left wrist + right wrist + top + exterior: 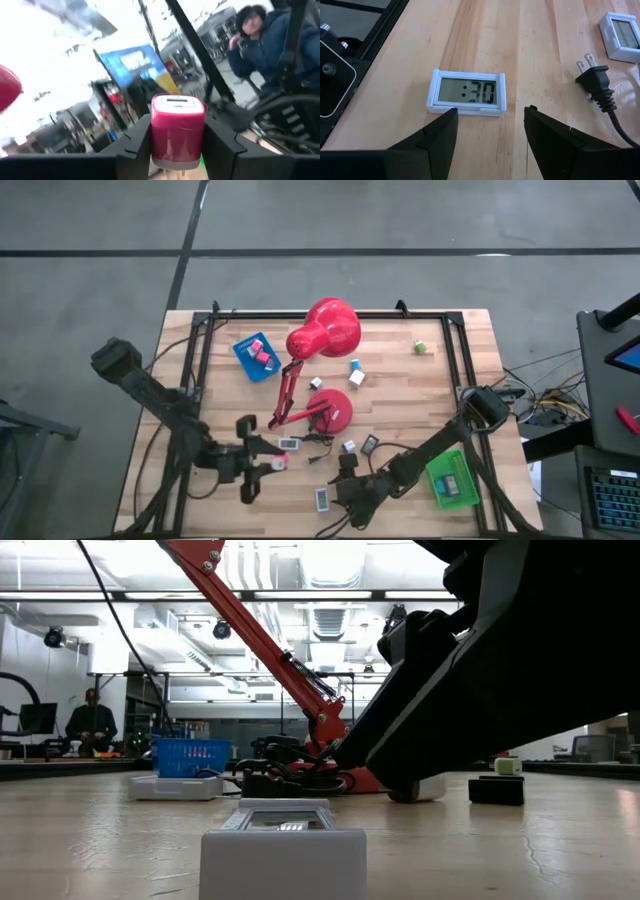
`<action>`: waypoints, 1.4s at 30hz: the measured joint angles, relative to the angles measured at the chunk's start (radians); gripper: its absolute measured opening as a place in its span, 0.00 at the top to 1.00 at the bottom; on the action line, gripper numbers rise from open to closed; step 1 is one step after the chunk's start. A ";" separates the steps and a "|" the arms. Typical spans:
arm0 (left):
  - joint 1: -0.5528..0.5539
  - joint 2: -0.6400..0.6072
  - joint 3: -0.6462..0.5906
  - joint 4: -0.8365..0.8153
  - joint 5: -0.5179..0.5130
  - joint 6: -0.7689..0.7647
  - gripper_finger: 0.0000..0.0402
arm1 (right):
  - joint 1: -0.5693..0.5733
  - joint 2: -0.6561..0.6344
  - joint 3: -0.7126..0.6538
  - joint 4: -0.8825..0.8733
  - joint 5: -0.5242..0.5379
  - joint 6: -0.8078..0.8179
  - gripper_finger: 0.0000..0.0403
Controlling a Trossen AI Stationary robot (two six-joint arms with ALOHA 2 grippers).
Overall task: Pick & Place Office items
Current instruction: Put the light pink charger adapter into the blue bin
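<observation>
Squarely between left tool (177, 150) fingers: pink block (177, 131)

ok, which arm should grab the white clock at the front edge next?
Right. The right gripper is open and empty, just short of the white clock; the left gripper is occupied, shut on the pink block.

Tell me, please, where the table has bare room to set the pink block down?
Bare wood lies in the far right corner around the small green block, and along the left edge behind the left gripper, which holds the pink block. It is crowded around the lamp base and the right gripper.
</observation>
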 joint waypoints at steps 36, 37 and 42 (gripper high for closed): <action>0.554 -0.623 -0.327 -0.217 0.126 -0.098 0.68 | 0.000 0.000 0.000 0.000 0.000 0.000 0.44; 0.587 -0.622 -0.337 -0.227 0.135 -0.125 0.68 | -0.001 0.000 0.000 0.000 0.000 0.000 0.44; 0.737 -0.604 -0.366 -0.264 0.231 -0.237 0.68 | -0.004 0.000 0.000 0.000 0.000 0.000 0.44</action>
